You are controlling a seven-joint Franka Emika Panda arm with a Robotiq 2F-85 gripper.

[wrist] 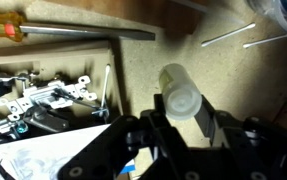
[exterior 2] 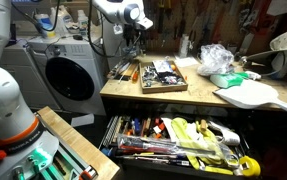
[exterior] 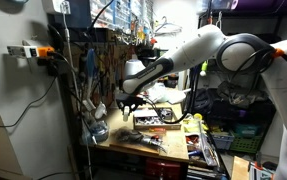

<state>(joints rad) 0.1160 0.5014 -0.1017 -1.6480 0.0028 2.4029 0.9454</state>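
- The tool (wrist: pixel 183 120) is clenched on a whitish cylinder (wrist: pixel 178 88), held over the far left of the worktop (exterior 2: pixel 198 98).
- A tray of parts (exterior 2: pixel 164 75) lies nearer, to the right.
- A screwdriver (wrist: pixel 73 30) lies just beside the tray.

Arm: your arm (exterior: pixel 215 48) is glossy white in both exterior views (exterior 2: pixel 111 8), built of fat, rounded links.
Joints: you'll see dark grey bands where the links meet.
Forearm: it tapers toward the wrist, with a dark line along its underside; you can't tell whether that is a cable.
Pincer: your pincer (exterior: pixel 126 104) is matte black, and the wrist view (wrist: pixel 180 118) shows angular linkages and two blunt fingers.
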